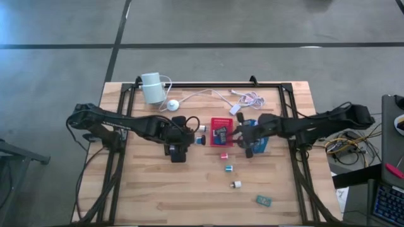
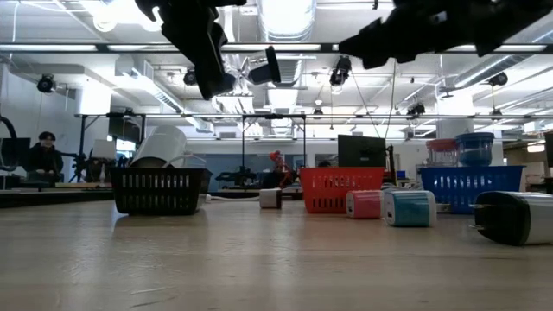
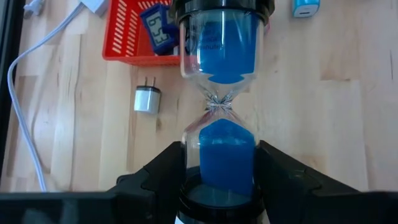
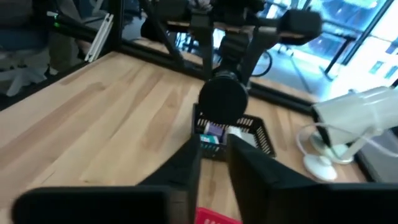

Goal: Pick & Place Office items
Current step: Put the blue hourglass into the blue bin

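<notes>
Apparently wooden table [image 1: 158, 189], workshop behind.

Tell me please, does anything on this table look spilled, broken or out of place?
Nothing looks spilled or broken. The left gripper holds a clear hourglass with blue sand above the wooden table. The right gripper hovers beside the red plastic basket.

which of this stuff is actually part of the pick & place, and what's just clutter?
Job: hourglass in left hand, pink block, blue block, white block, teal piece, white charger; right hand nearby.
Rest: white cylinder device, cable, red tray, blue tray, black tray.
</notes>
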Available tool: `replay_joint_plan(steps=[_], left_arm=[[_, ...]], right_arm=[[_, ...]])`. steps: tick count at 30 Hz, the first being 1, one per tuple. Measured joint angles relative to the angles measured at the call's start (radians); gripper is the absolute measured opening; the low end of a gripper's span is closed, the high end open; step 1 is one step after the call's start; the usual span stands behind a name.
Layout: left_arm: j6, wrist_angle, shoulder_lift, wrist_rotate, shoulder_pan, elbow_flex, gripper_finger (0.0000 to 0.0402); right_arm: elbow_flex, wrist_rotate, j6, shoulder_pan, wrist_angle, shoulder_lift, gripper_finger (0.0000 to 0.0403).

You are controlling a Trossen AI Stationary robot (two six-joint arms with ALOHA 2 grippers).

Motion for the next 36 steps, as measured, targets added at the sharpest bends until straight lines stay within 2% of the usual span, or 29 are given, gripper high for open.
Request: replay_joint_plan(steps=[11, 17, 21, 36], left_arm=[[-0.044, 0.004, 0.003, 0.015, -0.009, -0.003, 0.0172], [-0.050, 0.029, 0.005, 0.018, -0.009, -0.005, 0.0172], [-0.051, 0.046, 0.005, 0.018, -0.009, -0.005, 0.0172], [-0.062, 0.087, 0.005, 0.017, 0.007, -0.004, 0.0172]], right_arm=[[0.140, -0.006, -0.018, -0.002, -0.007, 0.226, 0.0271], [0.206, -0.006, -0.024, -0.019, -0.003, 0.283, 0.0349], [0.223, -0.006, -0.019, -0.018, -0.002, 0.292, 0.0367], [0.224, 0.003, -0.003, -0.020, 0.136, 0.360, 0.0368]])
